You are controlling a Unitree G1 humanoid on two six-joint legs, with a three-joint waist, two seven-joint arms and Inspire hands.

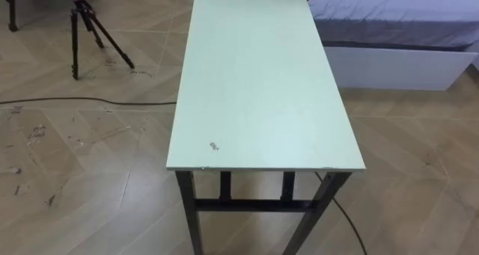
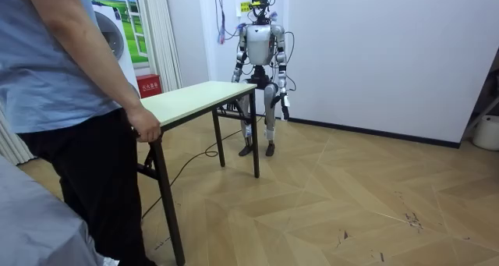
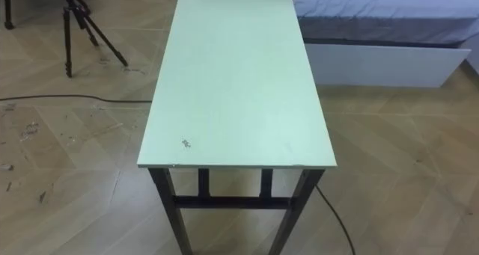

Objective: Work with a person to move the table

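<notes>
Quick look from where I'm standing: the tabletop (image 1: 262, 83) is a long pale green slab. In the eye views it runs from the lower middle of the frame straight up to the top. Its near short edge sits low in the frame, with the black legs (image 1: 187, 210) showing under it. There's a small dark scuff near the lower left corner of the surface.

In the room view the robot stands upright at the far short end, in the upper middle of the frame, with a white wall (image 2: 374, 55) behind it. Its left hand (image 2: 285, 108) hangs by its thigh, clear of the table. Its right hand (image 2: 235, 80) is down just beside the far edge. Both are too small for me to tell whether they're released or clenched.

A person (image 2: 62, 102) fills the left of the room view. The person's hand (image 2: 146, 127) is curled over the near end's edge.

As for room, a bed (image 1: 397, 16) sits close along the tabletop's right long edge at upper right, though I can't tell if they touch. A tripod (image 1: 86, 27) stands at upper left, well apart. Bare wood floor (image 2: 374, 188) opens up across the right half of the room view.
</notes>
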